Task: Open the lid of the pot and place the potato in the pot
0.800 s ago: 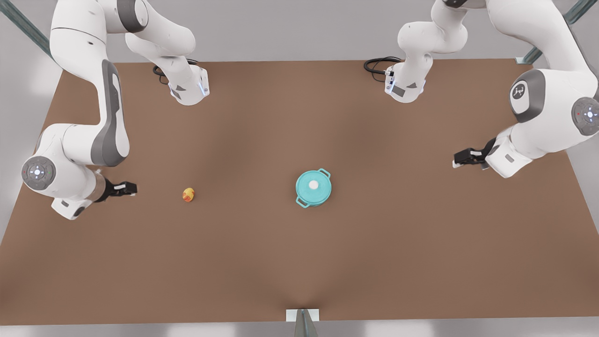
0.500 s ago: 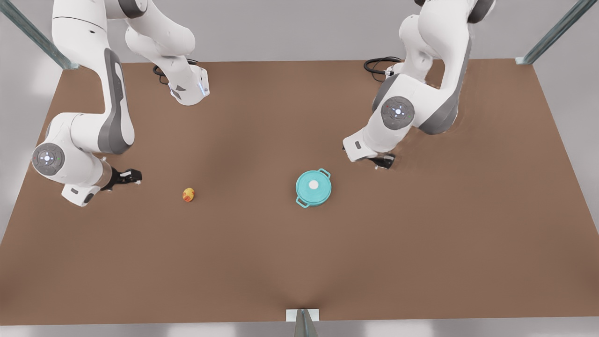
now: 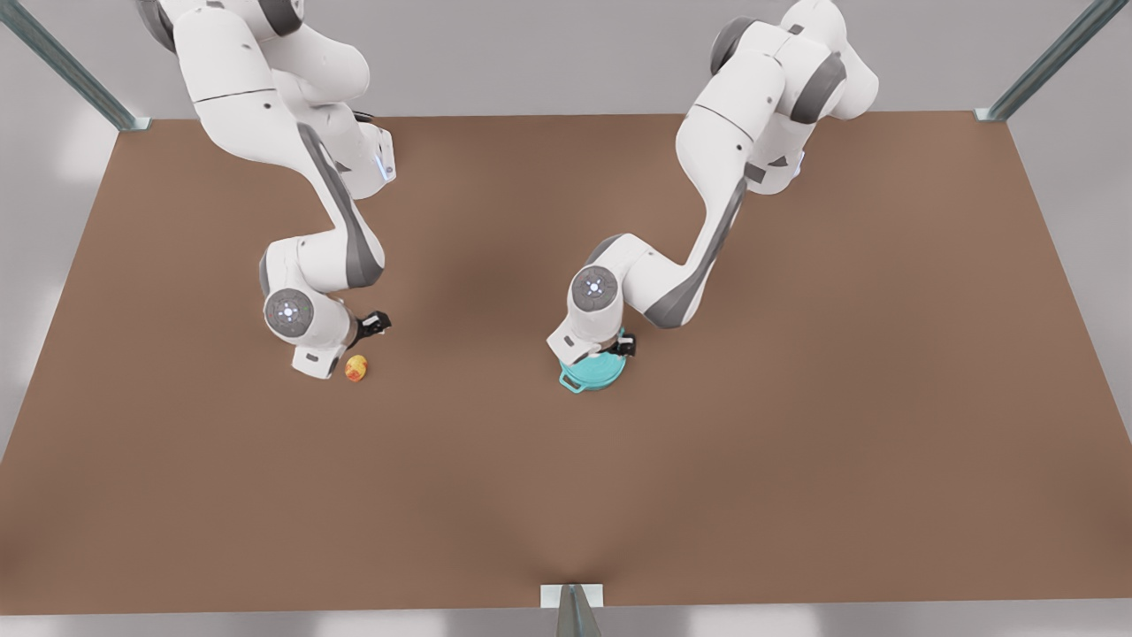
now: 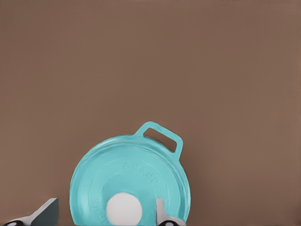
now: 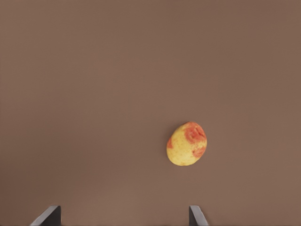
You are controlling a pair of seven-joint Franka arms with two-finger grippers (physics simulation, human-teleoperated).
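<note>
Pot [image 3: 591,375] mid-tabletop [image 3: 796,425], pot lid [image 4: 129,181] on | left end effector [image 4: 104,214] above lid, fingers apart astride the white knob [image 4: 123,209] | potato [image 3: 355,368] well off to front view's left of pot, open room between | right end effector [image 5: 123,216] spread above it, potato off-centre toward one finger.

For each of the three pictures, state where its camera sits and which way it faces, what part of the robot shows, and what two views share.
Front view: high above the table, looking down; both arms show.
Left wrist view: above the lid, facing down; left gripper fingertips open around the knob.
Right wrist view: above the potato, facing down; right gripper open.
Shared with front: lid, potato.
</note>
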